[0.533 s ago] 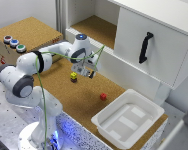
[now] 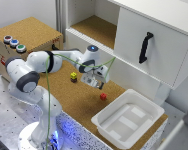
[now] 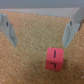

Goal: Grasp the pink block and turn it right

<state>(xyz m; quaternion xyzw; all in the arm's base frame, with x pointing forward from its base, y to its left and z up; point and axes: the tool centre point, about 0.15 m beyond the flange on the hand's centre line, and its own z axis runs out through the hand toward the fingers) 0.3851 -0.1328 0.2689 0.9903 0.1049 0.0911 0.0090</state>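
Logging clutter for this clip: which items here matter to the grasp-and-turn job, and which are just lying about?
Belong to the job:
- pink block, alone on the cork surface
- gripper, open, above and apart from the block

Just lying about:
- yellow block
- white tub
- three coloured buttons
- cabinet with black handle

The table (image 2: 79, 97) surface is rough, granular cork, matt. The pink block (image 3: 54, 59) has smooth, matt faces. The white tub (image 2: 128, 120), beside the block, is smooth, slightly glossy plastic.
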